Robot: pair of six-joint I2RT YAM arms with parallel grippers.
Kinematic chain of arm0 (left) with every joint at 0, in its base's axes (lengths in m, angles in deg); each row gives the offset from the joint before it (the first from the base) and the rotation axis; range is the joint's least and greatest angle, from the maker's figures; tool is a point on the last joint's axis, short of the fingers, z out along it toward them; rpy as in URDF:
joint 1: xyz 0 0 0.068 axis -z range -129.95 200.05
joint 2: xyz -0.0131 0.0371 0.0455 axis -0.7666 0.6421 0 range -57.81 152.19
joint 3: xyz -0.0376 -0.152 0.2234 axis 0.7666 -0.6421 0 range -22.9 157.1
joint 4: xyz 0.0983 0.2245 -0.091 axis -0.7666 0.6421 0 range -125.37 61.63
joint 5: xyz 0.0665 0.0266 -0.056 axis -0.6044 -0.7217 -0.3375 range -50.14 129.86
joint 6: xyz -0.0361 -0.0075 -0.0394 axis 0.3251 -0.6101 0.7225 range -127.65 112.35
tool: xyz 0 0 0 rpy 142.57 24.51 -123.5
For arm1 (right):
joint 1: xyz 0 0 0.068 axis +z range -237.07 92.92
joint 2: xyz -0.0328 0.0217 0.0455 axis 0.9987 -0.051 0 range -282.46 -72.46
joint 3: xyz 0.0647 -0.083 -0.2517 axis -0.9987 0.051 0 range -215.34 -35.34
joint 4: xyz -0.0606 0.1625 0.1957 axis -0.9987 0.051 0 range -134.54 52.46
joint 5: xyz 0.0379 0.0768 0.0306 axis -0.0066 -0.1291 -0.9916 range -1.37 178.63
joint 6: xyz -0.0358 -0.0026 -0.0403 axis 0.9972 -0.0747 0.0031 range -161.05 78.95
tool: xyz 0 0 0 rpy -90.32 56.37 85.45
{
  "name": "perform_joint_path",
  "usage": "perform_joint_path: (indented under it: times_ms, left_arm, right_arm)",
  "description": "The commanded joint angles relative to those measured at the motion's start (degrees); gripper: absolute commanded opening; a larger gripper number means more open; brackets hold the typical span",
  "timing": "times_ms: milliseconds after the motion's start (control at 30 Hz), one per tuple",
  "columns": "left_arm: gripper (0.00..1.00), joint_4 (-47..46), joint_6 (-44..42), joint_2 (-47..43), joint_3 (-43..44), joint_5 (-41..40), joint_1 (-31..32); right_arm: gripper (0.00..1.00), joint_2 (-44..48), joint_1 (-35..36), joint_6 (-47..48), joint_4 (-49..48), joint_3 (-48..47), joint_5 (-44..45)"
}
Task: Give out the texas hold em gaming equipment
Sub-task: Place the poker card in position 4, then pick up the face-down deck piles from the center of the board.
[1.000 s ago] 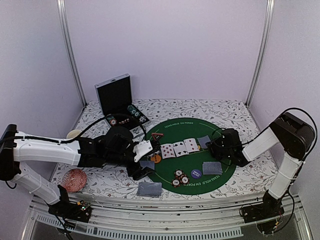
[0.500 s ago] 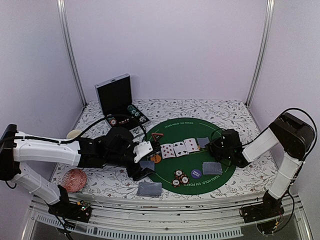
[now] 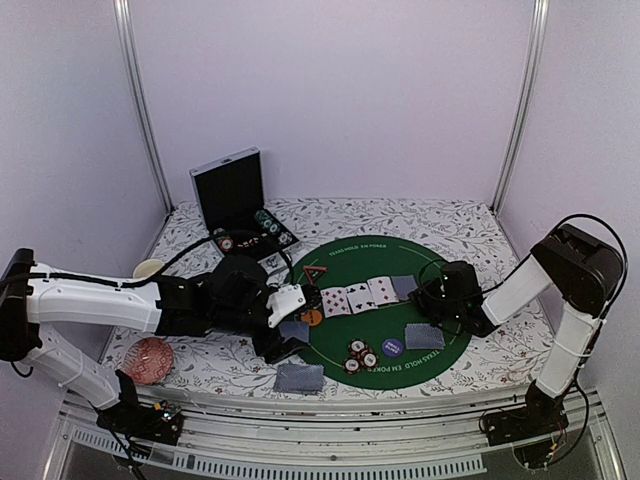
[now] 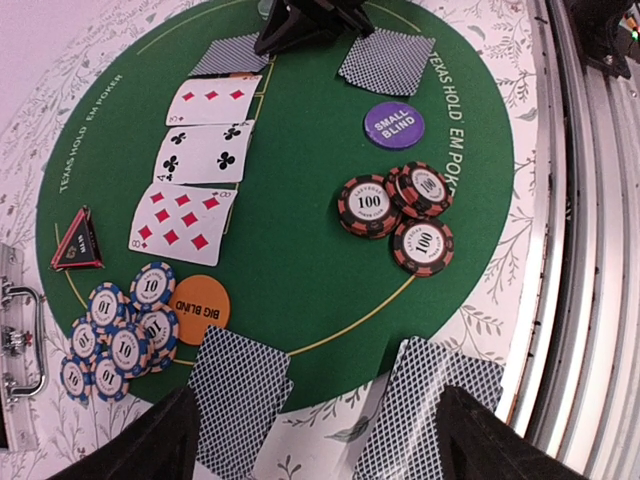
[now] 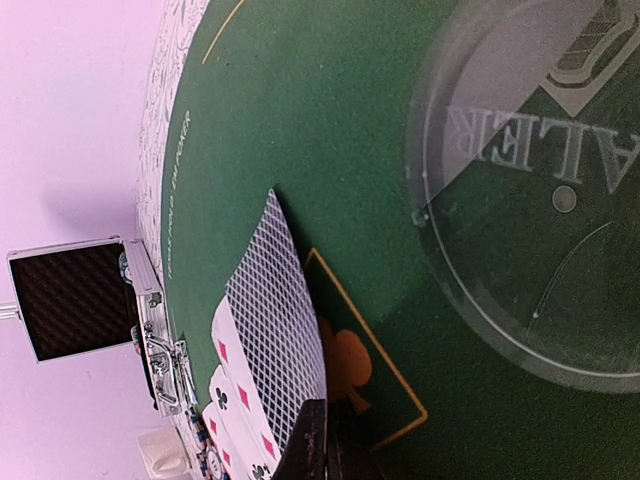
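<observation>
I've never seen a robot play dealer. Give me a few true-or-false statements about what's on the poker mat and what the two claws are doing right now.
1. Three face-up cards lie in a row on the green mat. True.
2. The purple button reads BIG BLIND. False: it reads SMALL BLIND, and the orange button is the BIG BLIND.
3. The right gripper is pinching a face-down card by its edge. True.
4. The left gripper is clamped on a poker chip. False: its jaws stand wide open and hold nothing.
</observation>
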Motion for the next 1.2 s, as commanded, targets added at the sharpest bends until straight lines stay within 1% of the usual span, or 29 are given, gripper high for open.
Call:
perform_joint_path:
  times_ms: [0, 100, 200, 233, 300, 433, 533, 600, 700, 767, 933, 1167]
  left_arm:
    - [0.84, 0.6, -0.5, -0.6, 0.8, -0.3, 1.2]
    - [0.84, 0.5, -0.7, -0.7, 0.8, -0.2, 1.3]
    - [0.84, 1.0, -1.1, -0.7, 0.9, -0.2, 1.5]
    - [0.84, 1.3, -1.4, -0.8, 0.9, -0.1, 1.6]
    - [0.85, 2.4, -2.5, -1.0, 1.0, 0.0, 2.0]
    - [0.88, 8.5, -6.3, -1.0, 2.6, 2.0, 3.7]
    - [0.92, 13.1, -9.7, -0.9, 3.8, 3.5, 4.8]
    - [0.98, 15.4, -12.2, -0.5, 4.1, 4.8, 4.9]
    - [0.98, 17.5, -14.7, 1.6, 5.2, 3.1, 5.3]
    - [0.98, 18.2, -15.9, 3.6, 6.3, 2.1, 5.4]
    - [0.98, 18.4, -17.9, 8.9, 8.5, 2.6, 5.5]
    - [0.98, 18.9, -18.7, 14.2, 9.7, 3.9, 5.5]
  right_arm:
    - [0.03, -1.6, 0.4, 1.0, -0.2, -0.6, -0.4]
    - [0.04, -1.4, 0.3, 1.6, -0.2, -0.7, -0.5]
    - [0.11, -0.5, 0.3, 1.6, -0.1, -0.1, -0.4]
    - [0.15, 0.0, 0.3, 1.6, -0.1, 0.1, -0.4]
    - [0.28, 1.1, 0.3, 1.8, 0.1, 0.5, -0.3]
    - [0.48, 4.0, 0.4, 3.3, 1.6, 1.2, -1.0]
    - [0.65, 6.7, 0.4, 5.1, 3.1, 2.1, -1.5]
    - [0.75, 8.6, 0.3, 6.8, 4.3, 2.5, -2.1]
    - [0.88, 12.4, 0.4, 10.1, 7.5, 2.4, -3.2]
    - [1.0, 15.0, 0.5, 13.9, 10.1, 1.9, -3.3]
    - [0.99, 21.4, 0.7, 20.2, 15.5, 1.8, -3.0]
    - [0.99, 29.3, 0.6, 25.0, 20.5, 2.1, -2.6]
